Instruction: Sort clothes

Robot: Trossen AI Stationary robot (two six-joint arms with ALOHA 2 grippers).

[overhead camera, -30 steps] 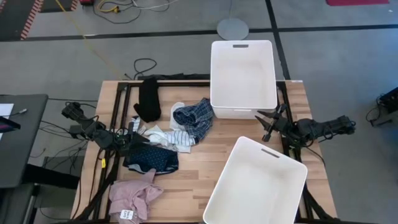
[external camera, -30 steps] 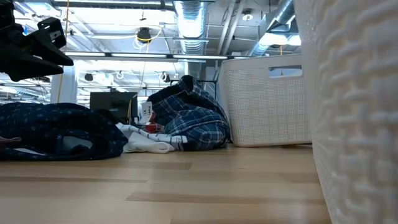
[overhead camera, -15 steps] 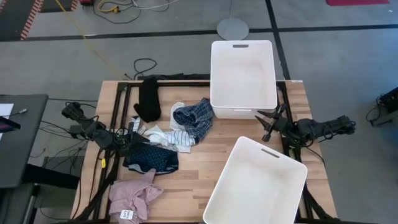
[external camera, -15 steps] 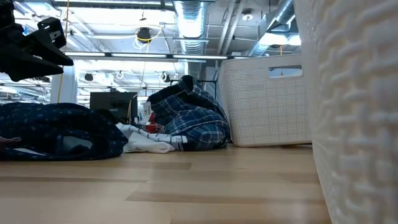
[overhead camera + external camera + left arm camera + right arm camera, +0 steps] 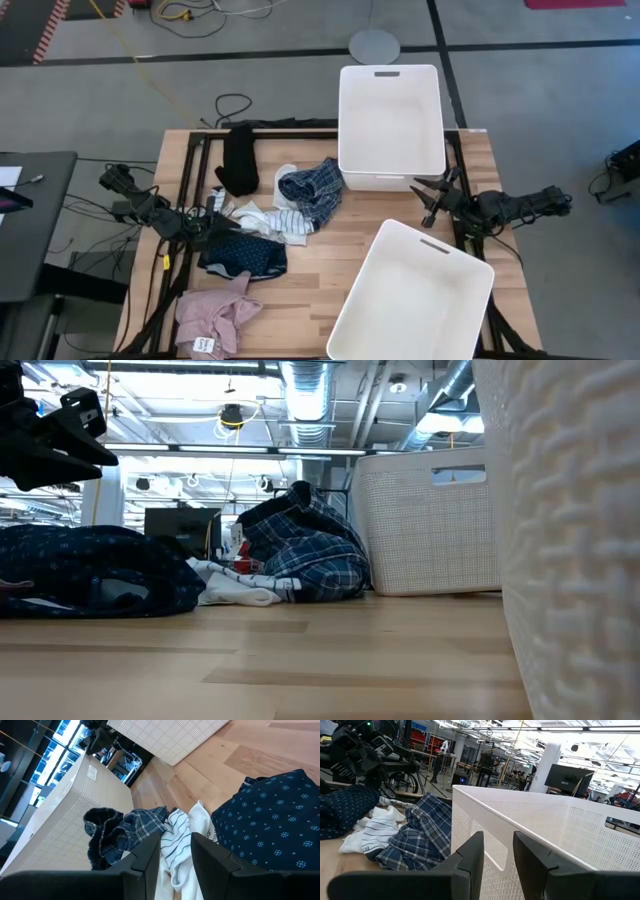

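Note:
The clothes lie on the left half of the wooden table. They are a black piece (image 5: 238, 160), a blue plaid shirt (image 5: 312, 190), white and striped socks (image 5: 265, 218), a navy dotted piece (image 5: 243, 255) and a pink piece (image 5: 215, 315). My left gripper (image 5: 207, 228) hovers open and empty above the socks and the navy piece. In the left wrist view (image 5: 176, 840) the striped sock (image 5: 175, 847) shows beyond its fingers. My right gripper (image 5: 432, 197) is open and empty at the table's right, beside the far bin (image 5: 390, 125).
Two white plastic bins take up the right half: one at the far edge (image 5: 345, 150), one tilted at the near right (image 5: 360, 290). Bare wood lies between the clothes and the bins (image 5: 340, 235). Cables lie on the floor behind the table.

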